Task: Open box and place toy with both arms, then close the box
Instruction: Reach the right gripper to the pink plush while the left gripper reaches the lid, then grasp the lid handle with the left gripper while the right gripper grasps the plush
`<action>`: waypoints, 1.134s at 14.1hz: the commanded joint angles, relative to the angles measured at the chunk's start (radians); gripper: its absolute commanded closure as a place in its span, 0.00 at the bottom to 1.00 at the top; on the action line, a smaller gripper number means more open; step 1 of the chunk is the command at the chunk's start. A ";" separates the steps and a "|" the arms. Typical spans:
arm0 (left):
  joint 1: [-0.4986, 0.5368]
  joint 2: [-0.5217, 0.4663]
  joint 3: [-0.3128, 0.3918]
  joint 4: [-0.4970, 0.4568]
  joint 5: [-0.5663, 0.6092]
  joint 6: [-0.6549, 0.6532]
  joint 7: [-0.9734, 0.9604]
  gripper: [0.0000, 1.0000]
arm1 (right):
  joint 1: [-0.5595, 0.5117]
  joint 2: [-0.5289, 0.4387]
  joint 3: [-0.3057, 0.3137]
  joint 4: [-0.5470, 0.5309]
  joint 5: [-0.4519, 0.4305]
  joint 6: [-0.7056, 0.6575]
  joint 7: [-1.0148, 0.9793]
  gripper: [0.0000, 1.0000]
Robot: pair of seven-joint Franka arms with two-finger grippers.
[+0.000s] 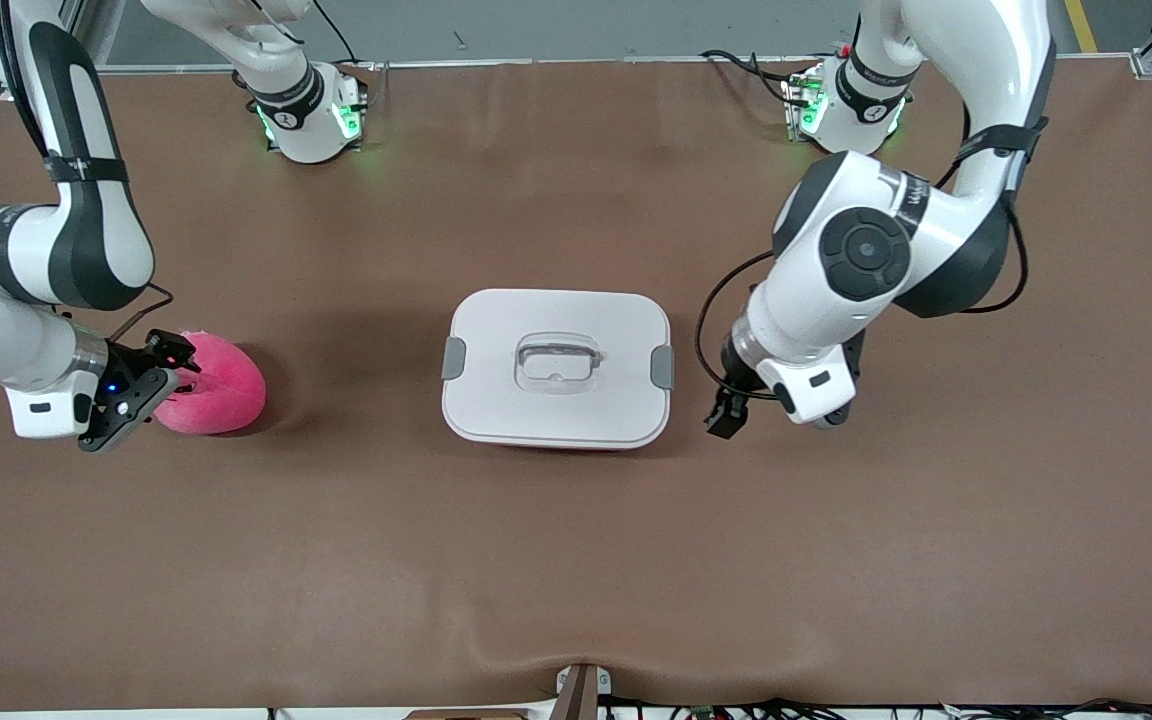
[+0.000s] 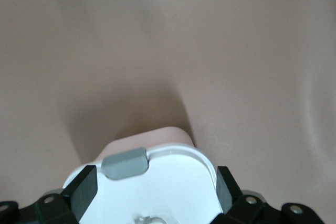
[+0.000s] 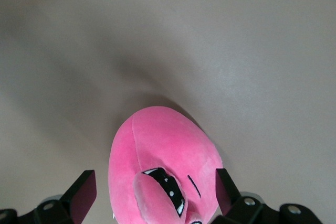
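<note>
The box [image 1: 556, 400] stands at the middle of the table with its white lid [image 1: 496, 330] on. The lid has grey clips [image 1: 663, 367] at both ends and a clear handle [image 1: 558, 360]. The pink plush toy [image 1: 221, 385] lies toward the right arm's end. My right gripper [image 1: 151, 385] is open, its jaws above the toy [image 3: 163, 150]. My left gripper [image 1: 729, 412] is open and empty, raised beside the box's end toward the left arm. In the left wrist view the lid [image 2: 173, 182] and one clip [image 2: 124, 162] show between its fingers [image 2: 84, 190].
The brown table mat [image 1: 576, 560] is bare around the box and the toy. The two arm bases [image 1: 311, 115] stand along the table's edge farthest from the front camera.
</note>
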 commanded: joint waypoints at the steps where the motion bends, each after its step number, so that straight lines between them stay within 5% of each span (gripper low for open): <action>1: -0.057 0.032 0.017 0.045 0.006 0.001 -0.097 0.00 | 0.001 -0.013 0.002 -0.047 -0.004 0.026 -0.032 0.00; 16: -0.235 0.100 0.014 0.076 0.090 0.119 -0.490 0.00 | -0.063 -0.029 0.001 -0.173 -0.031 0.126 -0.308 0.00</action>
